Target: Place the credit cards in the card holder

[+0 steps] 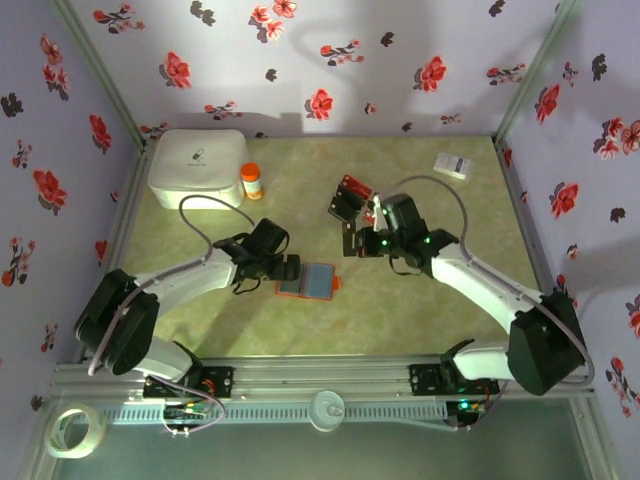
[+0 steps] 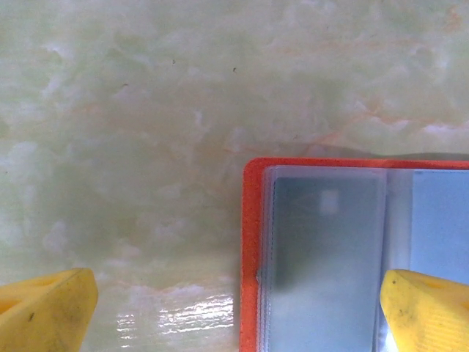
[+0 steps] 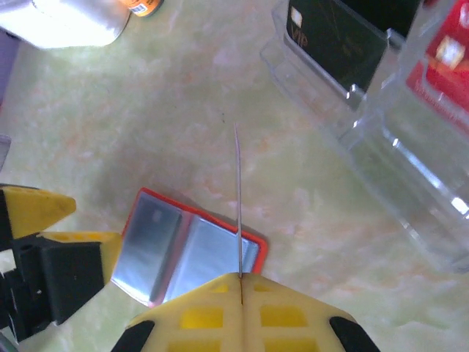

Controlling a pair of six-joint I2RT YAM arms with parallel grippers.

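Note:
The card holder [image 1: 307,281] lies open on the table, orange-red rim up, bluish-grey sleeves showing [image 2: 330,257] [image 3: 187,249]. My left gripper [image 1: 288,268] is open and low over its left edge, one yellow finger [image 2: 44,308] over bare table and the other [image 2: 429,308] over the sleeves. My right gripper [image 1: 358,240] [image 3: 241,277] is shut on one credit card [image 3: 238,198], seen edge-on as a thin line above the holder's right half. More credit cards, black [image 3: 337,44] and red [image 3: 440,66], stand in a clear plastic stand [image 1: 350,198].
A white lidded box [image 1: 198,165] and a small orange bottle [image 1: 251,181] sit at the back left. A white slip [image 1: 455,165] lies at the back right. A tape roll [image 1: 75,430] rests below the rail. Floral walls enclose the table.

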